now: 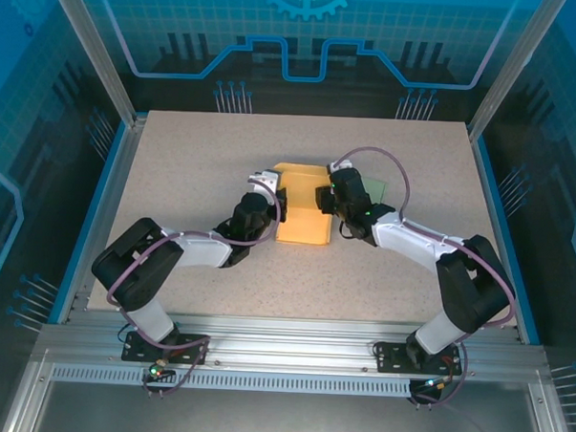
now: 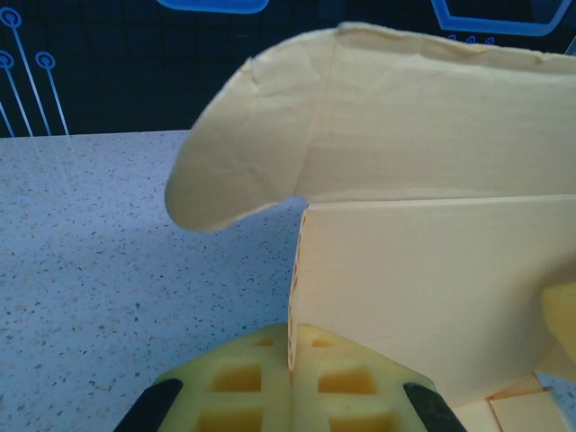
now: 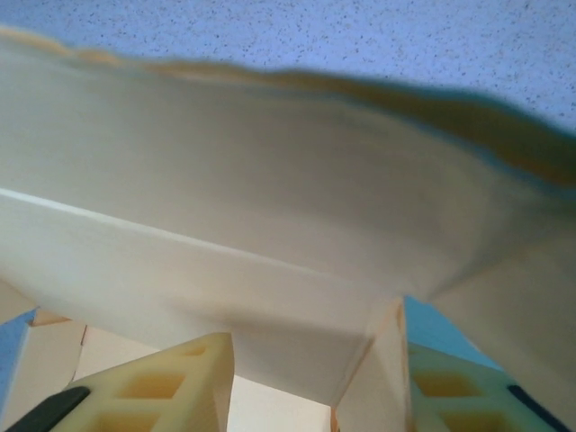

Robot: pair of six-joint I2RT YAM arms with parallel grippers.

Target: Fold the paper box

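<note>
The yellow paper box (image 1: 302,217) lies partly folded in the middle of the table. My left gripper (image 1: 270,191) is at its left side and is shut on the thin edge of an upright wall (image 2: 432,270), which stands pinched between the two pads; a rounded flap (image 2: 243,171) curls over above. My right gripper (image 1: 329,197) is at the box's right side. In the right wrist view its jaws (image 3: 315,353) stand apart under a broad box panel (image 3: 270,198), and a narrow side wall (image 3: 382,378) leans against the right finger.
The speckled table (image 1: 195,155) has a blue rim along its left and right sides. A green sheet (image 1: 377,189) lies just behind my right arm. Metal enclosure posts stand at the table's corners.
</note>
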